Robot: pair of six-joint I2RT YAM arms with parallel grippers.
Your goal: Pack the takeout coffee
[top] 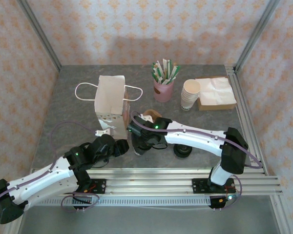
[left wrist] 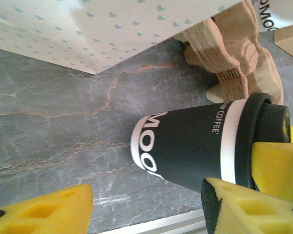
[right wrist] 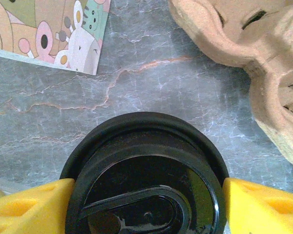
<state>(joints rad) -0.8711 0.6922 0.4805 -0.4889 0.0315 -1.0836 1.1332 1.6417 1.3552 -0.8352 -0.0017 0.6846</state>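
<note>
Right wrist view: jaws clamped on the coffee lid, carrier just beyond

The right gripper has its two yellow pads pressed against opposite sides of the black domed lid of the takeout coffee — a grip taken from above at the rim. I judge this is because the rim is the stiffest part of the cup, and holding it there leaves the dark body free to drop into a socket. The left wrist view shows the same cup from the side, with a yellow pad on its lid. Whether its base rests on the table or hangs just clear of it I cannot tell from that angle.

The left gripper stands released, jaws apart with bare table between them. It is close by the cup's side but closed on nothing — placed, I judge, to steady or guide rather than to carry.

The cup is by the table's near edge, about midway along it. Just beyond it, toward the middle of the table, lies the brown pulp carrier, the likely seat for the cup. Beside the carrier, on its left, the paper bag stands upright with its handles splayed. A stack of black lids sits by the near edge further right, beside the right arm.
</note>
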